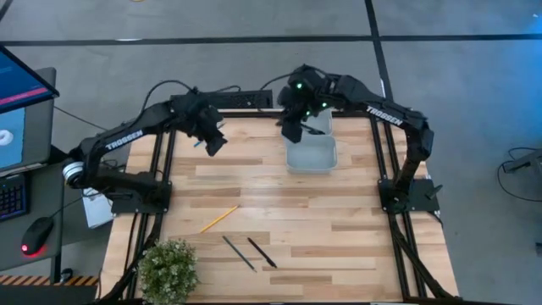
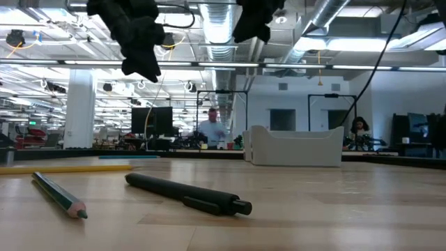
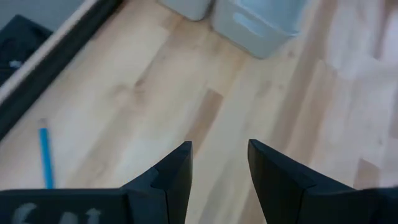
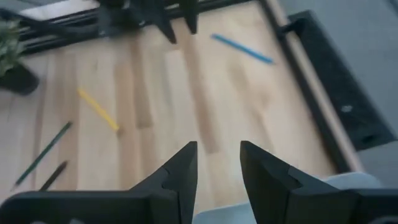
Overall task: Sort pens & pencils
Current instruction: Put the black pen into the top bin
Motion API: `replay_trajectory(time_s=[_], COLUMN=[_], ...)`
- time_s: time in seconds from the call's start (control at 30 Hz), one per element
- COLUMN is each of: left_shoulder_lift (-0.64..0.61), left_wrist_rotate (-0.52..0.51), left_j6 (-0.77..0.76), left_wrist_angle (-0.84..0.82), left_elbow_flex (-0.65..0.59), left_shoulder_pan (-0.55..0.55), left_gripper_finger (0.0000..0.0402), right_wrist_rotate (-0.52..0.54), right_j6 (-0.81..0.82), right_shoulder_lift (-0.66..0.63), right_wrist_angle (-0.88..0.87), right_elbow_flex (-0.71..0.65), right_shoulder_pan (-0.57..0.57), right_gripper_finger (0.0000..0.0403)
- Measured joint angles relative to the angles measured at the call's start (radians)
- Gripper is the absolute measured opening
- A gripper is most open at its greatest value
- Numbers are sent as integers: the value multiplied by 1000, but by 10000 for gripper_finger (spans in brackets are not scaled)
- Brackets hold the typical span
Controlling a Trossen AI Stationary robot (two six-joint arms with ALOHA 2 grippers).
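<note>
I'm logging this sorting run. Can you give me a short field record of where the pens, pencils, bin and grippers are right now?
yellow pencil: lying on table, front left
blue pencil: lying on table near far left edge
green pencil: front, beside black pen
black pen: front centre
bin: far centre of table
left gripper: open, empty, raised above table
right gripper: open, empty, above bin

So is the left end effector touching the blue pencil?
Apart. In the left wrist view the left end effector is open and empty, and bare table shows between its fingers and the blue pencil.
</note>
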Motion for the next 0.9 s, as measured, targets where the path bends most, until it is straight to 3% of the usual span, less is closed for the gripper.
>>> replay_trajectory(time_s=[0.33, 0.9], left_shoulder_lift=[-104, -108], left_wrist_rotate=[-19, -27], left_j6=[-13, -10], left_wrist_angle=[39, 247], left_elbow_flex=[-67, -111], left_shoulder_pan=[-131, -345], left_gripper_finger=[146, 146], right_wrist_rotate=[-9, 70], right_j6=[85, 169], right_shoulder_lift=[-19, -322], right_wrist_angle=[82, 326], right_elbow_flex=[-197, -570], right_shoulder_pan=[83, 116], right_gripper_finger=[139, 140])
